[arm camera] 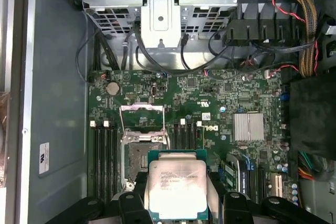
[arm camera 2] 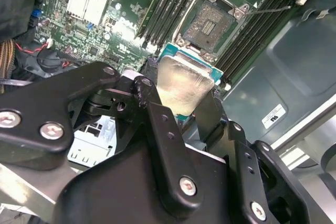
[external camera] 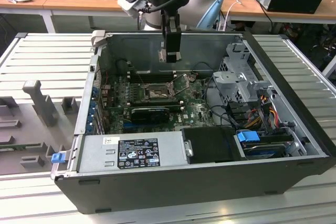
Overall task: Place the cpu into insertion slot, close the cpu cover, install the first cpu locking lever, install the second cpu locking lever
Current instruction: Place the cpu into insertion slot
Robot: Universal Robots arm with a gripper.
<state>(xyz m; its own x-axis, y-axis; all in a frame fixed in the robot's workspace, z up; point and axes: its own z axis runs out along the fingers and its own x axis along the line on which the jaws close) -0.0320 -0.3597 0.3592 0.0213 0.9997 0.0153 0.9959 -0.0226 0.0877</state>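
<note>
**Colleague:** Where is the cpu right now?

**Operator:** The cpu [arm camera: 176, 184] is a flat, pale silver square on a green-edged base. I have it in the pincer [arm camera: 177, 188], with one black finger clamped on each of two opposite edges. The second wrist view shows the same grip, with the cpu [arm camera 2: 184, 85] tilted and its shiny face towards the camera.

**Colleague:** Is it in the slot?

**Operator:** No. In the first wrist view the slot [arm camera: 140, 163] lies just beside the cpu and partly behind it. Its dark frame and brownish pin field are bare. In the exterior view the pincer [external camera: 170, 56] hangs in the air above the open case [external camera: 283, 72], well clear of the slot [external camera: 156, 94] down on the board [arm camera: 236, 93]. I judge the cpu is carried but not yet seated.

**Colleague:** And the cover?

**Operator:** The cover [arm camera: 142, 108] is a thin silver frame with a big window. It is swung open off the slot, so nothing blocks the pins.

**Colleague:** What about the levers?

**Operator:** In the second wrist view a thin wire lever [arm camera 2: 268, 9] sticks out free beside the slot [arm camera 2: 212, 24]. It looks unlatched to me. I can't pick out the other one with any certainty.

**Colleague:** How far along are you, then?

**Operator:** Early, by my reading. The pickup is done, but seating the cpu, closing the cover and setting both levers are all left. The case sits on a slatted grey counter [external camera: 47, 56].
</note>
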